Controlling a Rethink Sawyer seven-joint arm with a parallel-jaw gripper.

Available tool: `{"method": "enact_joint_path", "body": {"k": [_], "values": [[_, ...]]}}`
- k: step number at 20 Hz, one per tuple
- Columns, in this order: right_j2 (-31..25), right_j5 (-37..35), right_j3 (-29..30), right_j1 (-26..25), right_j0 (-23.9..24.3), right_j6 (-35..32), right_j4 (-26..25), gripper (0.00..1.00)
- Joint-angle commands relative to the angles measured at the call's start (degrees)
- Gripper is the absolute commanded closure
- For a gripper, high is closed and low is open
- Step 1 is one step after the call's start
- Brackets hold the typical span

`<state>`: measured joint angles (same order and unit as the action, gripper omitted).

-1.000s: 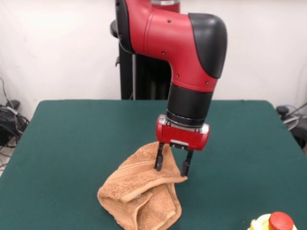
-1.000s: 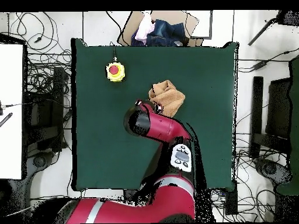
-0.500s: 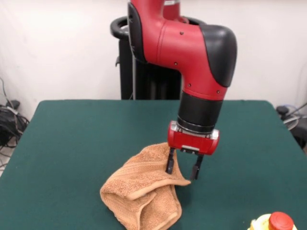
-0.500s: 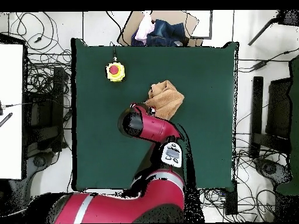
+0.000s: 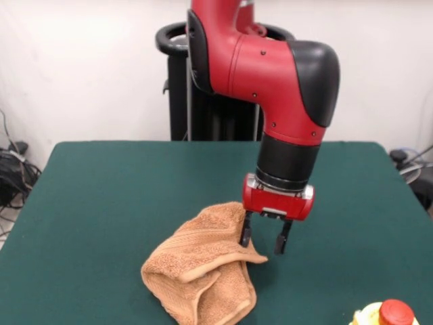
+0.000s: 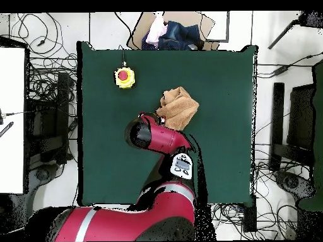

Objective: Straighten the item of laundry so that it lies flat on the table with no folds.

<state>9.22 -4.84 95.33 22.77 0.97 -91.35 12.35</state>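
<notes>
The item of laundry point(image 5: 199, 267) is an orange-tan terry towel, crumpled and folded over itself near the front middle of the dark green table point(image 5: 101, 203). From above the towel point(image 6: 179, 107) lies right of the table's point(image 6: 221, 82) centre. My gripper point(image 5: 263, 238) hangs at the towel's right upper edge, open, with one finger point(image 5: 245, 232) against the cloth and the other over bare felt. It holds nothing. In the overhead view the arm hides the gripper.
A yellow base with a red button point(image 5: 387, 315) sits at the table's near right corner, also visible from above as the button box point(image 6: 124, 77). A pile of clothes in a box point(image 6: 169, 31) lies beyond the table's near edge. Cables surround the table.
The arm has shifted to the right in the front view, sliding off the towel. The towel's raised corner has settled lower and the cloth lies still.
</notes>
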Motion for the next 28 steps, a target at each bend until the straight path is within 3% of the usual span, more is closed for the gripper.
{"method": "enact_joint_path", "body": {"k": [1,7,18,28], "values": [[-3.0,1.4,1.0,-0.1,0.1,-14.4,3.1,0.0],[-2.1,-1.2,1.9,2.6,1.4,-12.2,1.5,0.0],[-8.5,-6.9,2.3,7.9,8.2,-6.1,-1.5,0.0],[-6.5,-6.1,2.2,7.4,6.2,-7.7,-1.5,0.0]]}}
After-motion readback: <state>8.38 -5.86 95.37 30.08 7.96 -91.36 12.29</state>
